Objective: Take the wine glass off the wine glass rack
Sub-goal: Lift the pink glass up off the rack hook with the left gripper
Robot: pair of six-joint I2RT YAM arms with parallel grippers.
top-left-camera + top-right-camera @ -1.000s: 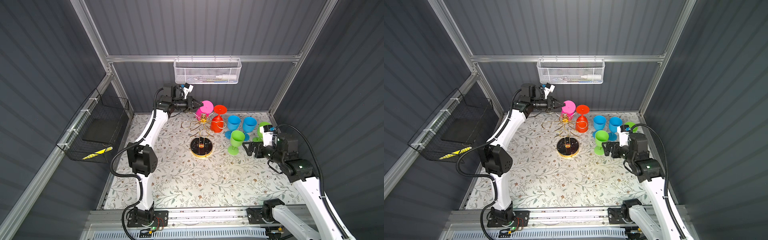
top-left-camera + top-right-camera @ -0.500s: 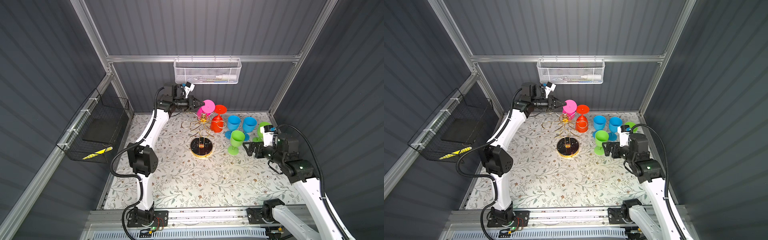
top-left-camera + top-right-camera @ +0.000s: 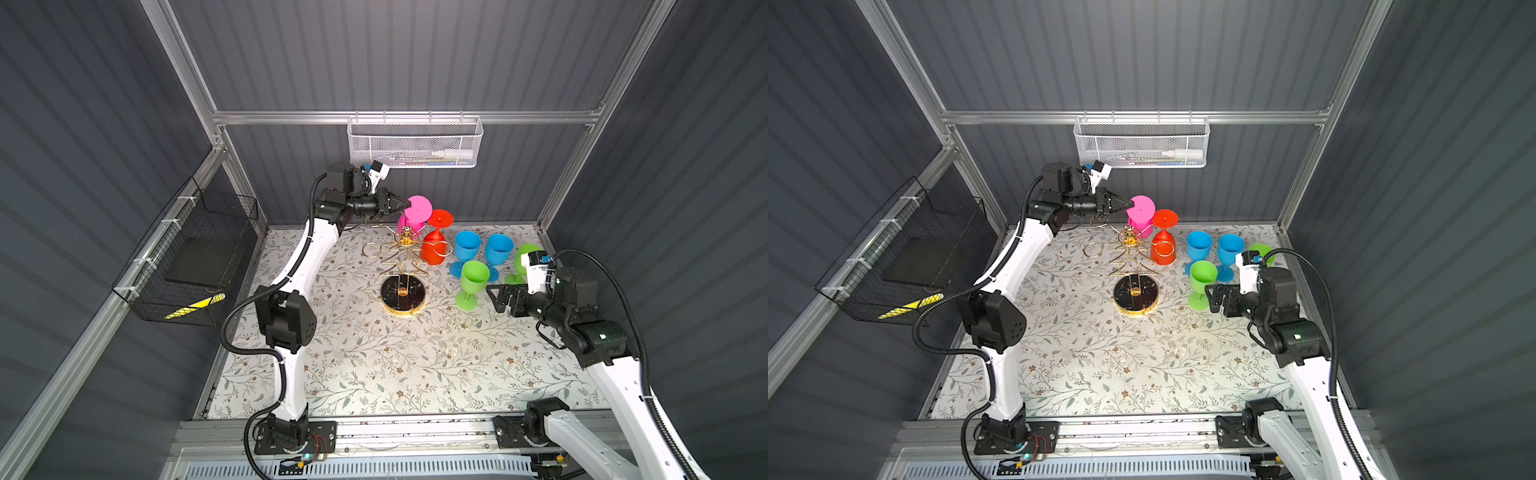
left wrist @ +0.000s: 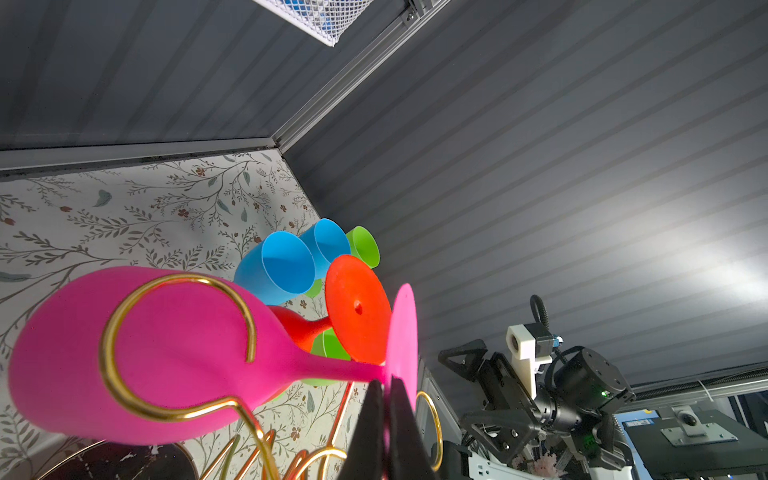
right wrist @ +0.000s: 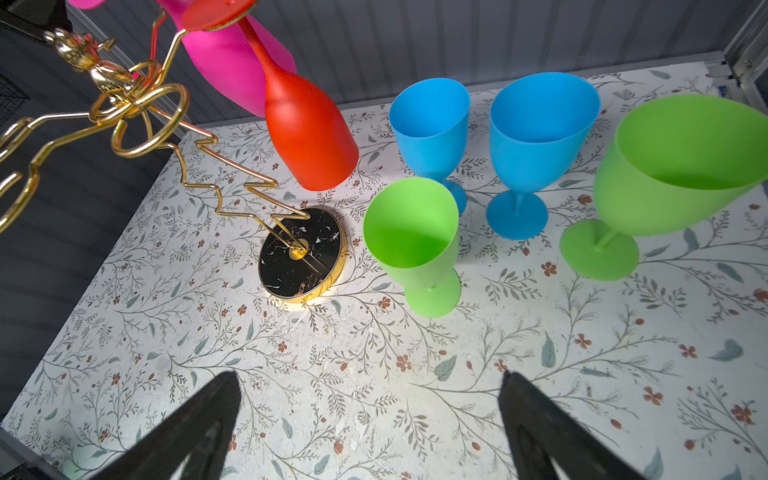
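The pink wine glass [image 3: 417,207] hangs upside down and tilted at the back of the gold wine glass rack [image 3: 405,253]. My left gripper [image 3: 405,203] is shut on the rim of its round foot [image 4: 403,332]. A gold ring arm [image 4: 124,316] crosses the pink bowl [image 4: 174,353] in the left wrist view; whether the stem still sits in a ring I cannot tell. A red wine glass [image 3: 432,247] hangs upside down from the rack beside it. The rack's black marbled base [image 3: 1136,292] stands on the table. My right gripper [image 3: 490,297] is open and empty, high above the table, right of the rack [image 5: 301,253].
Two blue glasses [image 3: 467,245] [image 3: 498,247] and two green glasses [image 3: 473,276] [image 3: 525,253] stand upright right of the rack, the nearer green one below and beyond my right gripper. A white mesh basket [image 3: 415,143] hangs on the back wall, a black wire basket [image 3: 195,257] on the left wall.
My left gripper and the pink glass's foot have shifted slightly up and to the right. The right arm has barely moved.
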